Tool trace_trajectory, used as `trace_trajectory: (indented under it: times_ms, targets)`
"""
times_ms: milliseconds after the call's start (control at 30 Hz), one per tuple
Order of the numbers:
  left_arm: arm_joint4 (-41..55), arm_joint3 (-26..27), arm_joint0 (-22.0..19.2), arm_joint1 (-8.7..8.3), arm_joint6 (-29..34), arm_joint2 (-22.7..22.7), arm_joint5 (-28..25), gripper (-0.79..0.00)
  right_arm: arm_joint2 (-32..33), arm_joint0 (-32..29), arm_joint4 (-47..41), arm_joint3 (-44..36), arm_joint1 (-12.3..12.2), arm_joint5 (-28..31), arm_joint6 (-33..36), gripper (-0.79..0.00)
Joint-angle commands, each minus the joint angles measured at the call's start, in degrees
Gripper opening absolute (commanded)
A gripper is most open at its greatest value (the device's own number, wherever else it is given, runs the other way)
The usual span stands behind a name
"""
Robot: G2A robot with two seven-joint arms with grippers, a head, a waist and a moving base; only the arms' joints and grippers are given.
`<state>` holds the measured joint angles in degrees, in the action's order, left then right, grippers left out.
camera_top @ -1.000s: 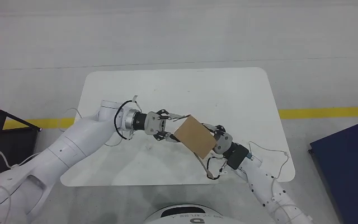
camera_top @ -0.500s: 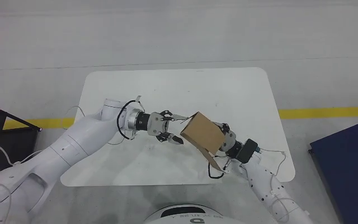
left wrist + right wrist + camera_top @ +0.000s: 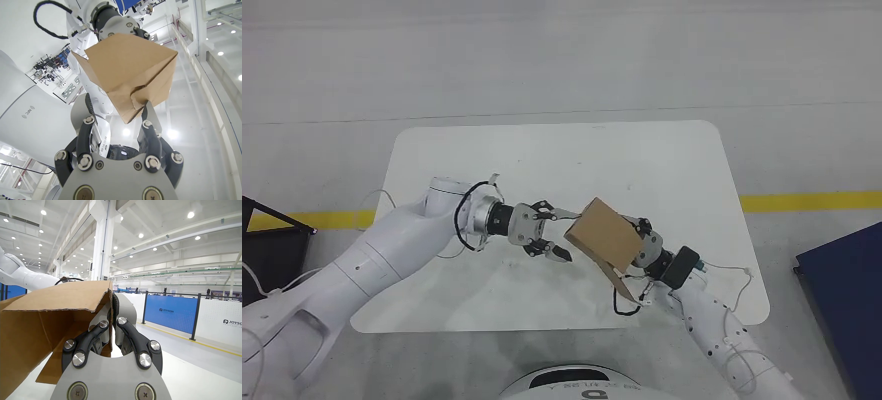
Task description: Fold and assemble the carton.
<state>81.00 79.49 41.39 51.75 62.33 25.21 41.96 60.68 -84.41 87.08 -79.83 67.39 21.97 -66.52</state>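
Observation:
A brown cardboard carton (image 3: 604, 235) is held above the white table (image 3: 542, 160), partly squared up, with a loose flap (image 3: 623, 286) hanging toward the table's near edge. My right gripper (image 3: 642, 245) is shut on one carton wall; in the right wrist view that gripper (image 3: 112, 311) pinches the wall's edge of the carton (image 3: 47, 317), whose open inside faces the camera. My left gripper (image 3: 564, 232) stands open at the carton's opposite end. In the left wrist view one fingertip (image 3: 147, 108) touches a torn corner of the carton (image 3: 132, 72), and the other finger stands apart from it.
The table's far half and left side are bare. A dark blue block (image 3: 844, 290) sits on the floor to the right, on the near side of a yellow floor line (image 3: 812, 201). A dark object (image 3: 267, 235) lies at the left edge.
The carton has gone from a flat tilted panel to a more open box shape and shifted slightly right. My left gripper followed it to the right, and the right gripper kept its hold.

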Motion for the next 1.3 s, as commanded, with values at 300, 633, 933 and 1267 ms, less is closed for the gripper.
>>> trace_trajectory:
  times_ms: [300,633,933,1267]
  targets:
    - [0.09,-0.18,-0.91,1.35,-0.94,-1.66,0.94,-0.286,-0.06,-0.29,0.2,-0.73,-0.02,0.11,0.45,-0.785]
    - [0.25,-3.38,-1.21,1.14,0.93,-0.16,-0.93,-0.212,0.0,-0.37,0.15,-0.91,-0.01,-0.08,0.65,-0.785]
    - [-0.03,-3.72,1.61,-1.7,2.96,5.45,-2.96,-0.022,0.16,-0.47,1.7,-1.53,-0.18,-0.07,2.31,-0.785]
    - [2.44,-4.45,7.06,-4.59,5.5,13.44,-6.08,0.0,0.14,-0.41,2.86,-1.76,-0.28,0.06,2.99,-0.785]
